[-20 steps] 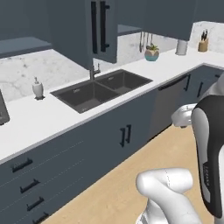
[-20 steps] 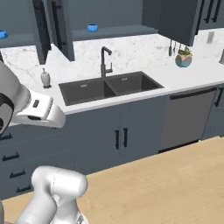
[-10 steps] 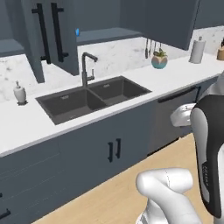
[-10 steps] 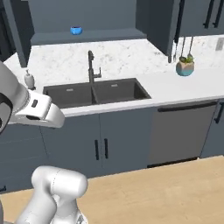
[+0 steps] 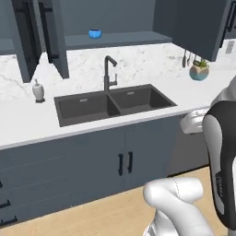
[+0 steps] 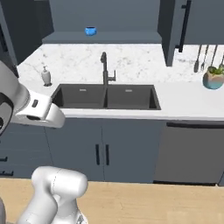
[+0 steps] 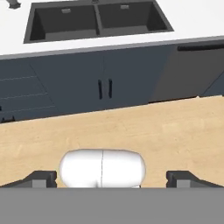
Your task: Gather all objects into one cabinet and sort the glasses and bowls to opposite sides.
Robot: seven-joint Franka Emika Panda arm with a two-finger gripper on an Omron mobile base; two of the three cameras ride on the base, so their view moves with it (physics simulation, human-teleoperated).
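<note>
Our jaws stand fully open and empty on the gripper [image 7: 111, 178], since the blue cup [image 5: 95, 33] sits far up on the open cabinet's shelf [image 5: 129, 39].

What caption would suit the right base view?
One blue cup sits on the open cabinet's shelf above the faucet and double sink.

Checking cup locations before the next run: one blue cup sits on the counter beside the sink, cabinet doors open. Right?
Not quite. The blue cup sits on the open cabinet's shelf above the sink, not on the counter; the left base view shows it. The doors are open.
</note>
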